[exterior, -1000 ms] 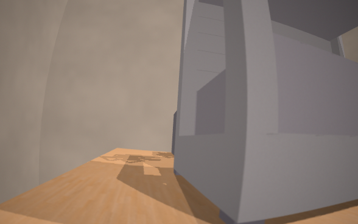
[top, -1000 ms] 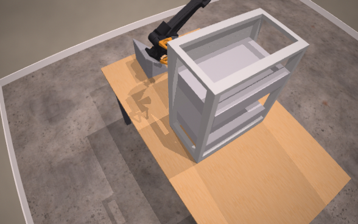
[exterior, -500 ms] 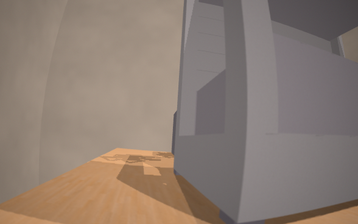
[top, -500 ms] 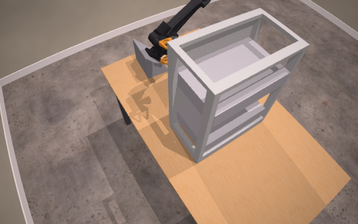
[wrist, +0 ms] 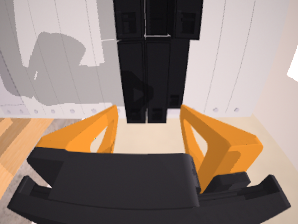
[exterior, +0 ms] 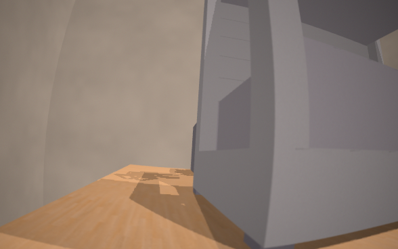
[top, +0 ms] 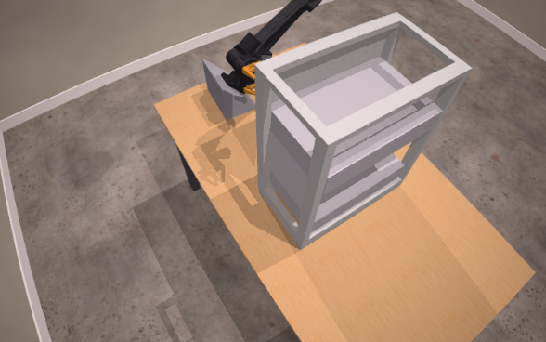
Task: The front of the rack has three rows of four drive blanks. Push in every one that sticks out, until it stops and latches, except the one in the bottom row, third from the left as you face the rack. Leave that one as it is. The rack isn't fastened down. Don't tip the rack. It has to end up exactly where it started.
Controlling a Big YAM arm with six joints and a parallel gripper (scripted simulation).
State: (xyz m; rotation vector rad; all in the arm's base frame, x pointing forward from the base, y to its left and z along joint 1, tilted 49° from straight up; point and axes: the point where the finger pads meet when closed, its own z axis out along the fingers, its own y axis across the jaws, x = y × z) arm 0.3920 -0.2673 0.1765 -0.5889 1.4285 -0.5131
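The pale grey open-frame rack (top: 395,103) (exterior: 271,135) stands upright on the wooden table (top: 395,279) (exterior: 101,210). The top and exterior views show its back and sides, so its front with the drive blanks is hidden there. My gripper (top: 251,78) (wrist: 148,110), with orange fingers on a black arm, hovers on the far side of the rack, partly behind the rack's top corner. In the wrist view the fingers stand apart with nothing between them. A pale panelled surface (wrist: 253,43) with thin vertical lines, probably the rack's front, lies beyond them. I cannot tell which blanks stick out.
A grey wedge-shaped block (top: 223,95) sits on the table beside the arm. A column of black panels (wrist: 156,36) fills the middle of the wrist view. The table's left edge runs close to the rack, and a white-bordered floor (top: 93,209) surrounds the table.
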